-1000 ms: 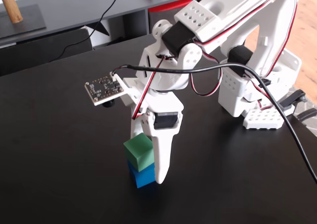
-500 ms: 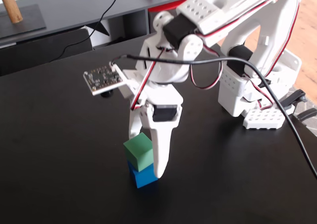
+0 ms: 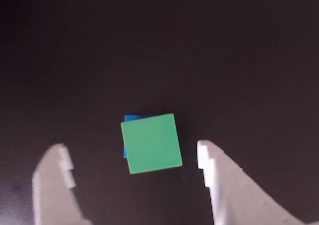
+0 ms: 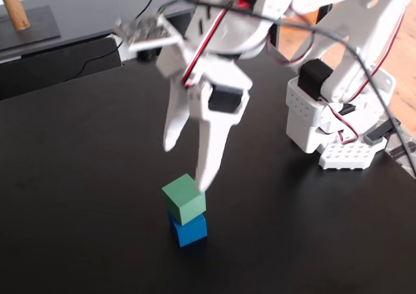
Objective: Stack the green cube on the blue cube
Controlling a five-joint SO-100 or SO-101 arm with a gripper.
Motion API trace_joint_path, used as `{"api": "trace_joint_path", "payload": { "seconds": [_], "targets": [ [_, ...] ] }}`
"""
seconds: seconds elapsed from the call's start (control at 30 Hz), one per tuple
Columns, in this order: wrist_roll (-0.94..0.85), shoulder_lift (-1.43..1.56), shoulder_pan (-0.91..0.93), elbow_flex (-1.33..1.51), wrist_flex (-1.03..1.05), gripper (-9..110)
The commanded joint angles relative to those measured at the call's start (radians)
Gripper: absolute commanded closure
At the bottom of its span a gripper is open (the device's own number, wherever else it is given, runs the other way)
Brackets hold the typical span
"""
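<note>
The green cube [image 4: 184, 198] sits on top of the blue cube [image 4: 190, 229] on the black table, turned a little askew. In the wrist view the green cube [image 3: 151, 143] covers most of the blue cube [image 3: 132, 119], of which only a thin edge shows at the top left. My gripper [image 4: 187, 165] is open and empty, hanging just above the stack. In the wrist view its white fingers [image 3: 130, 160] stand on either side of the green cube, apart from it.
The arm's white base [image 4: 338, 121] stands at the back right of the black table [image 4: 78, 177]. A wooden post on a dark stand [image 4: 16, 11] is at the far back left. Cables run over the table's back edge.
</note>
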State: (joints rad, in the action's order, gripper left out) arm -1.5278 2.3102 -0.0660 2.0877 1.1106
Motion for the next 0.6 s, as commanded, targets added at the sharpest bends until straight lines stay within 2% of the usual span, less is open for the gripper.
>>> {"api": "trace_joint_path", "payload": {
  "seconds": [0.0, 0.03, 0.3, 0.57],
  "targets": [
    [-0.008, 0.103, 0.003, -0.097, 0.063, 98],
    [-0.006, 0.118, 0.005, -0.1, 0.08, 101],
    [-0.048, 0.373, 0.012, 0.015, 0.202, 101],
    [-0.098, 0.661, 0.034, 0.284, 0.236, 101]
  ]
}}
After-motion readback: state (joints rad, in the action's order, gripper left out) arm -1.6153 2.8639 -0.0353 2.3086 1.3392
